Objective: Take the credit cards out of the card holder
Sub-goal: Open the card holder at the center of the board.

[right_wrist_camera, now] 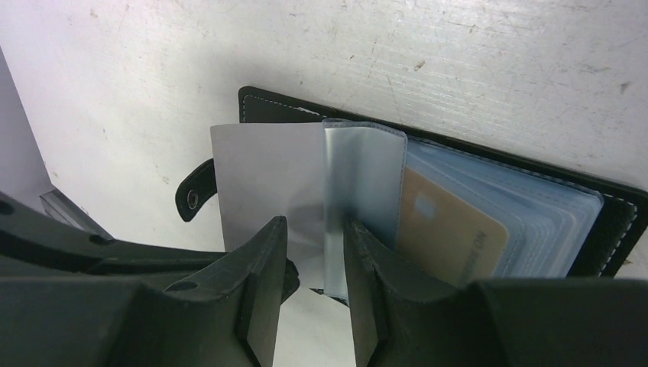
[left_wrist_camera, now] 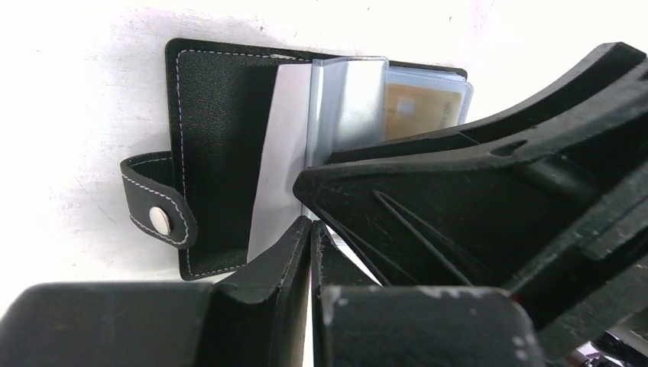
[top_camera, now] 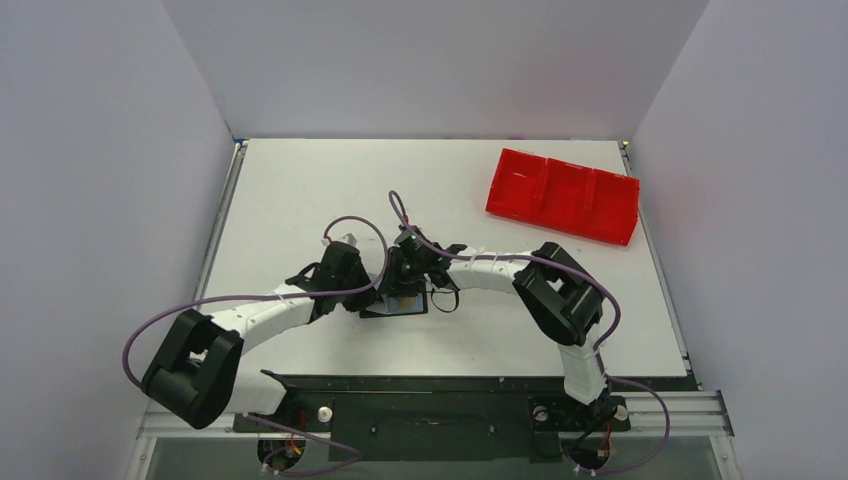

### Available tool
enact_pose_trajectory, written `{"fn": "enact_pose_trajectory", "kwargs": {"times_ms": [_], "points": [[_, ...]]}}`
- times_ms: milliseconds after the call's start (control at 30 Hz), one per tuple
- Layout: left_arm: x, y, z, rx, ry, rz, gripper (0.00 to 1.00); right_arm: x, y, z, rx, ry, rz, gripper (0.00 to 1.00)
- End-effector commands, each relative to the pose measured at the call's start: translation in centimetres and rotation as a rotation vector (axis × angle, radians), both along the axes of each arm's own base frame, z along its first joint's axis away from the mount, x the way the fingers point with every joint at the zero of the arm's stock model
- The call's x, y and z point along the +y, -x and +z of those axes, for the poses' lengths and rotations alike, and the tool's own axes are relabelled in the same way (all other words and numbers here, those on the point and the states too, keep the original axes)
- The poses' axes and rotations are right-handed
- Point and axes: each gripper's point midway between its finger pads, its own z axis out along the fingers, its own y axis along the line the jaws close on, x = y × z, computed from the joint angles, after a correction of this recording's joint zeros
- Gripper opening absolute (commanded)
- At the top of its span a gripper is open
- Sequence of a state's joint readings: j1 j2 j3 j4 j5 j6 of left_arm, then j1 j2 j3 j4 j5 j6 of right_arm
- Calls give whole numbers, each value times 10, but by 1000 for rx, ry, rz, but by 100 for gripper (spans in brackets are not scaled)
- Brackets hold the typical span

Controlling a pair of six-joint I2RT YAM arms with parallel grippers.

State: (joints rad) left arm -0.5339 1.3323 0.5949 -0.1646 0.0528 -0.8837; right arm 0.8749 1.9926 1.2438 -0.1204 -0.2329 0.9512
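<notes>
Left gripper (left_wrist_camera: 312, 243) of mine is clamped, its two fingers pressed together with only a hairline slit between them, tips right at the near edge of the open card holder (left_wrist_camera: 214, 115); whether anything thin is pinched in there I cannot tell. Right gripper (right_wrist_camera: 315, 252) stands released, fingers apart. Through the gap I see the silver card (right_wrist_camera: 260, 168) and the edge of a clear sleeve (right_wrist_camera: 363, 176) lying behind, neither finger squeezing them

That card holder lies open and flat on the white table (top_camera: 300, 190), mid-table, right where my two wrists meet. From above it is almost buried under both grippers, just a dark patch with a bluish glint. The wrist cameras give the detail: black leather, white stitching, a snap strap (left_wrist_camera: 157, 202) sticking out to one side. One edge of the silver card is tucked under the clear sleeve, the rest lies bare over the inner cover. The gold card (right_wrist_camera: 451, 229) sits in the stack of clear sleeves on the other half. My right wrist view shows its chip and some print; my left wrist view shows only its top, the rest hidden behind my right gripper's black body. Only the overhead view catches the red tray (top_camera: 565, 195), three compartments, far right corner, well apart from the holder
</notes>
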Motion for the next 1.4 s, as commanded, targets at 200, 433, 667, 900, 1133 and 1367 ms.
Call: {"fn": "enact_pose_trajectory", "kwargs": {"times_ms": [200,433,667,900,1133,1367], "points": [[-7,-11,-2,-30,91,-15,1,-5,0,4,-8,-29,6,42],[-3,-10,-19,2,71,-2,0,-7,-7,22,-40,-67,2,48],[16,-2,-39,78,-32,56,0,-16,-12,51,-97,-86,-9,55],[22,1,-46,107,-64,77,0,-51,-19,54,-150,23,-72,59],[21,1,-46,108,-63,75,0,-63,-16,39,-134,86,-85,60],[20,0,-45,103,-60,71,0,-58,-18,26,-124,105,-71,60]]}}
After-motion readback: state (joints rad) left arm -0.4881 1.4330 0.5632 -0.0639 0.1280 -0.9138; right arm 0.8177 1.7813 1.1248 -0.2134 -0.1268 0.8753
